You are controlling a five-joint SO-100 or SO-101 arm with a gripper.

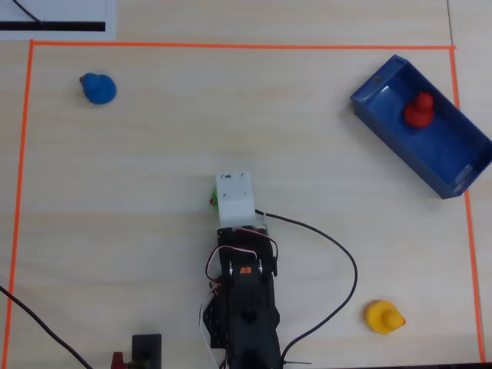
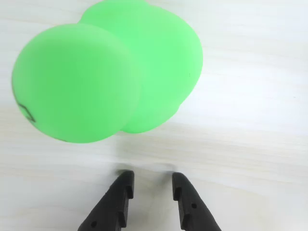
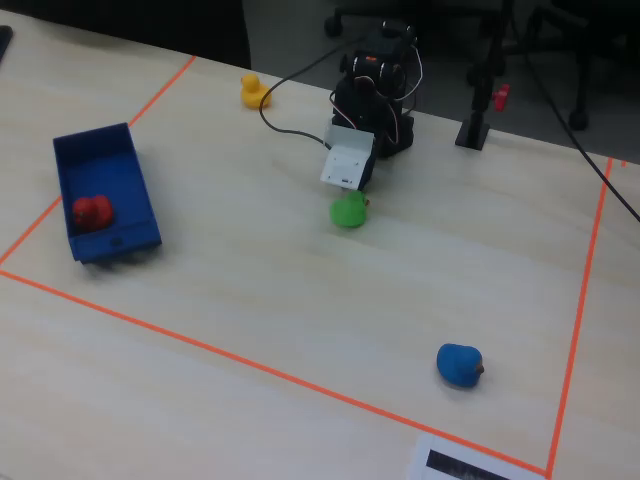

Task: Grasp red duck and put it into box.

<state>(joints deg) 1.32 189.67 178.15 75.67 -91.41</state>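
The red duck (image 1: 419, 110) sits inside the dark-blue box (image 1: 453, 157) at the right of the overhead view. In the fixed view the duck (image 3: 92, 212) and the box (image 3: 100, 165) are at the left. My gripper (image 2: 151, 176) is far from both, near the middle of the table. It is slightly open and empty, with its fingertips low over the table. The green duck (image 2: 110, 72) is just ahead of the tips and does not touch them. In the overhead view the white wrist block (image 1: 234, 198) hides the fingers, and the green duck (image 1: 214, 200) only peeks out beside it.
A blue duck (image 1: 98, 88) lies at the upper left of the overhead view and a yellow duck (image 1: 383, 317) at the lower right. Orange tape (image 1: 231, 44) frames the work area. A black cable (image 1: 338, 254) loops to the right of the arm base (image 1: 246, 307).
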